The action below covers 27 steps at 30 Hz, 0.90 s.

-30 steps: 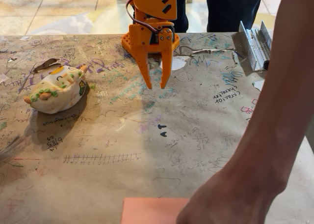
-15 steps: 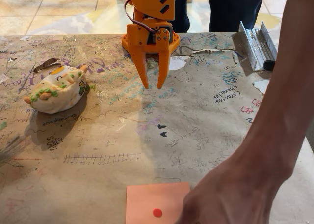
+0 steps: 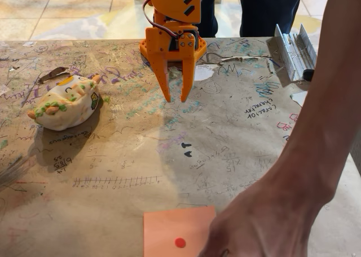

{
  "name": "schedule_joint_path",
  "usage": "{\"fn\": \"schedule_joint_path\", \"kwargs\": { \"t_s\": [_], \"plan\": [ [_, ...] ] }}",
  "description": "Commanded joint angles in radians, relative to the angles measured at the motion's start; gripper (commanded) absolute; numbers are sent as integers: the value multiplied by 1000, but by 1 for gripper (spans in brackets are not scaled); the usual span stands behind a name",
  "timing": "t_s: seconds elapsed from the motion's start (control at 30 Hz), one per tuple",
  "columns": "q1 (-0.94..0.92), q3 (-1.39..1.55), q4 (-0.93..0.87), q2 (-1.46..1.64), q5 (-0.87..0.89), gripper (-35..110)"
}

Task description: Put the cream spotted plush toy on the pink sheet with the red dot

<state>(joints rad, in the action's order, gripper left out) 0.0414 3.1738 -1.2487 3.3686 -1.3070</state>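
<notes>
The cream spotted plush toy [image 3: 65,101] lies on its side at the left of the table, with green and orange spots showing. My orange gripper [image 3: 176,98] hangs over the table's far middle, to the right of the plush and apart from it, fingers pointing down with a narrow gap and nothing between them. The pink sheet with the red dot [image 3: 176,231] lies at the near edge of the table, its right part covered by a person's hand [image 3: 259,223].
A person's forearm [image 3: 321,127] reaches across the right side down to the sheet. A grey metal bracket [image 3: 293,51] sits at the far right. The brown table cover [image 3: 130,167] is scribbled with writing. Someone stands behind the table.
The person's hand has slid the pink sheet farther onto the table, so its red dot now shows. My gripper has shifted a little left. The plush has not moved.
</notes>
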Motion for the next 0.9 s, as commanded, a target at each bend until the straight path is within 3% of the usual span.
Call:
{"fn": "schedule_joint_path", "kwargs": {
  "t_s": [0.0,0.87],
  "plan": [
    [17,17,-6,5,-8,7],
    [2,17,-6,3,-11,7]
  ]
}}
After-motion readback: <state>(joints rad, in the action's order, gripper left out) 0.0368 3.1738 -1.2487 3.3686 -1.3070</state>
